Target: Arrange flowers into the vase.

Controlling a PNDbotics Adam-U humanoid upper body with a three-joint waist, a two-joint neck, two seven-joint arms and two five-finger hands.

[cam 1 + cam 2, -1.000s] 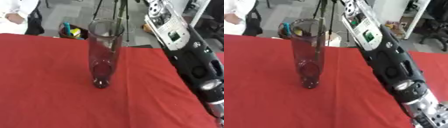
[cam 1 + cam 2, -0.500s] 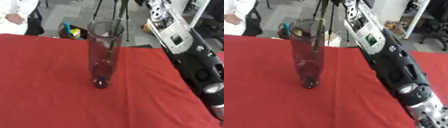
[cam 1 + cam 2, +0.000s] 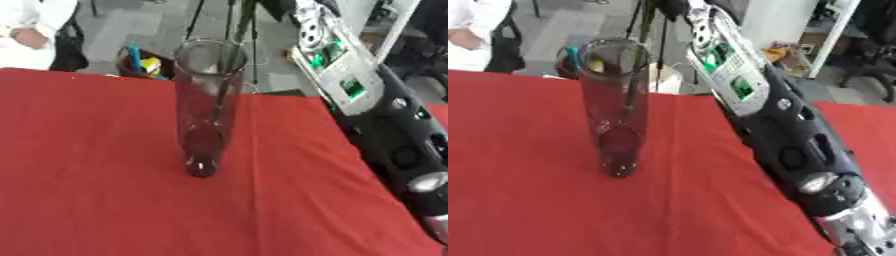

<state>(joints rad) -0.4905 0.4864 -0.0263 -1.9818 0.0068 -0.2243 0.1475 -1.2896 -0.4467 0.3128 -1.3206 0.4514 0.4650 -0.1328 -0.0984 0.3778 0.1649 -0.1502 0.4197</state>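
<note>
A tall clear glass vase (image 3: 208,110) stands upright on the red tablecloth (image 3: 96,165), a little left of the middle. A thin green flower stem (image 3: 650,20) comes down from the top edge, leans into the vase mouth and shows as a dark line inside the glass (image 3: 220,97). My right arm (image 3: 785,135) runs from the lower right corner up to the top edge, beside the vase. Only a dark part of my right hand (image 3: 674,6) shows at the top edge next to the stem. The flower head is out of view.
The table's far edge runs just behind the vase. Beyond it on the floor are a dark holder with coloured items (image 3: 140,61), tripod legs (image 3: 194,20) and a white bucket (image 3: 667,77). A person in white (image 3: 35,30) is at the far left.
My right arm has slid slightly down and towards the near edge. The vase has not moved and the stem stays inside it.
</note>
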